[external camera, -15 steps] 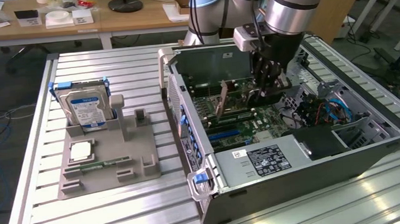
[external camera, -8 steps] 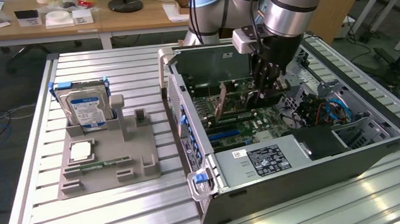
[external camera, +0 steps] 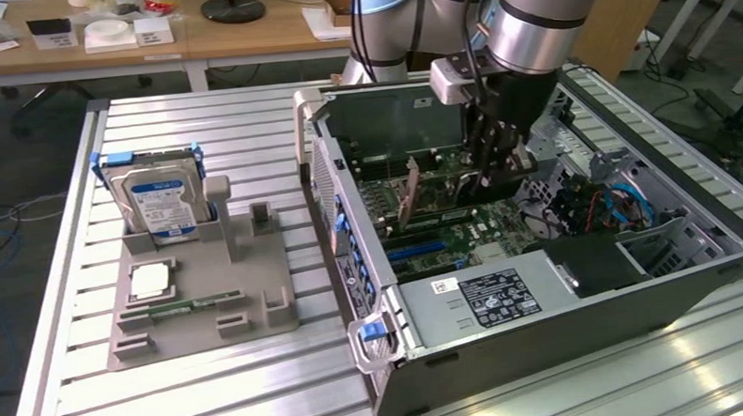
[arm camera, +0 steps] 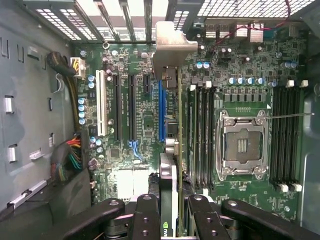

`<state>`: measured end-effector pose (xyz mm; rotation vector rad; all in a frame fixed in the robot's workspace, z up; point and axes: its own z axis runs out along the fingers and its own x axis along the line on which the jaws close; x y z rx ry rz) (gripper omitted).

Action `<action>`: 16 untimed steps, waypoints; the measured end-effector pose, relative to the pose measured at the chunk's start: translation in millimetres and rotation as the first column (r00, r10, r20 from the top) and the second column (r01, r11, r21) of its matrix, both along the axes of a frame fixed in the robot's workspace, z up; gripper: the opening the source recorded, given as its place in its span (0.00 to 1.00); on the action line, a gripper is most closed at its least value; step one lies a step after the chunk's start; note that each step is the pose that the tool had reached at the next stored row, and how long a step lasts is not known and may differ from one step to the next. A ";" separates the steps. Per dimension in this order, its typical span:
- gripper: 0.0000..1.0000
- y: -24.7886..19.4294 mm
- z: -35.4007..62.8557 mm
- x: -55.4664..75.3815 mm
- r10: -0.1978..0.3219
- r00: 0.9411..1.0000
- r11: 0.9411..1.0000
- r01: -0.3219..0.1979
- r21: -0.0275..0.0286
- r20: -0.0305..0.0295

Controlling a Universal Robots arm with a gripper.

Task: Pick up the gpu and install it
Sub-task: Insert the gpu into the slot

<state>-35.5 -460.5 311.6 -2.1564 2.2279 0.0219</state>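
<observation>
Nearest the wrist camera, the black two-fingered gripper (arm camera: 170,215) is pinched on the top edge of the gpu (arm camera: 171,150), a thin flat expansion card seen edge-on with a silver metal bracket at its far end. The card stands upright over the green motherboard (arm camera: 135,100), just beside a blue expansion slot (arm camera: 161,110), with black slots and a white slot further off; whether its edge is fully seated cannot be told. Past the card lie rows of black memory slots and a square silver processor socket (arm camera: 243,145). In the exterior view, the silver and black robot arm (external camera: 533,22) reaches down into an open grey computer tower case (external camera: 502,301) lying on its side on a ribbed aluminium table (external camera: 204,403). The brownish card (external camera: 412,201) stands inside the case by the gripper (external camera: 496,170). Well apart, toward the exterior view's left, a grey plastic holder (external camera: 195,319) carries an upright silver hard drive with a blue label (external camera: 158,200), a slim green memory stick (external camera: 181,306) and a square silver processor chip (external camera: 149,280).
</observation>
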 end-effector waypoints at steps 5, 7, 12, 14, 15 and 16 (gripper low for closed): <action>0.27 0.0 -0.7 -2.7 0.000 1.000 1.000 0.000 0.000 0.000; 0.27 -0.4 -0.9 -3.6 0.000 1.000 1.000 0.000 0.000 0.000; 0.27 -2.1 -1.2 -6.6 0.000 1.000 1.000 0.000 0.000 0.000; 0.27 -2.2 -1.4 -9.7 0.000 1.000 1.000 0.000 0.000 0.000; 0.27 -2.2 -1.5 -11.0 0.000 1.000 1.000 0.000 0.000 0.000; 0.27 -2.2 -1.6 -12.0 0.000 1.000 1.000 0.000 0.000 0.000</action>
